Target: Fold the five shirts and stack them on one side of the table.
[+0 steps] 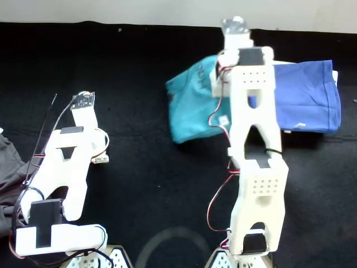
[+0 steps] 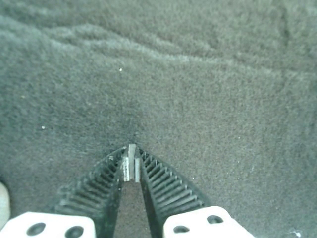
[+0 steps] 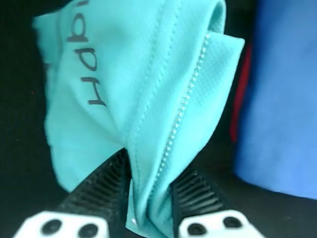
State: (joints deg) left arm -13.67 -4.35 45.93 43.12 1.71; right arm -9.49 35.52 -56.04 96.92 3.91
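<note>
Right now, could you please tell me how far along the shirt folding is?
Done: a blue shirt lies folded on the right. In hand: the right tool is shut on a rumpled teal shirt beside it. Remaining: a dark garment lies crumpled at the left edge; the left tool is shut, empty.

Far centre of the black cloth-covered counter (image 1: 139, 167): crumpled teal fabric shirt (image 1: 187, 109). Just to its right, at the far right: folded blue fabric shirt (image 1: 309, 97). The white right arm (image 1: 254, 139) stretches from the near edge over where the two meet. The right gripper (image 3: 148, 163) is at the teal shirt, a fold of it between the fingers.

Left edge, near side: heap of dark grey fabric (image 1: 8, 167), beside the white left arm (image 1: 61, 167). The left gripper (image 2: 131, 158) is over bare counter, well apart from both shirts.
</note>
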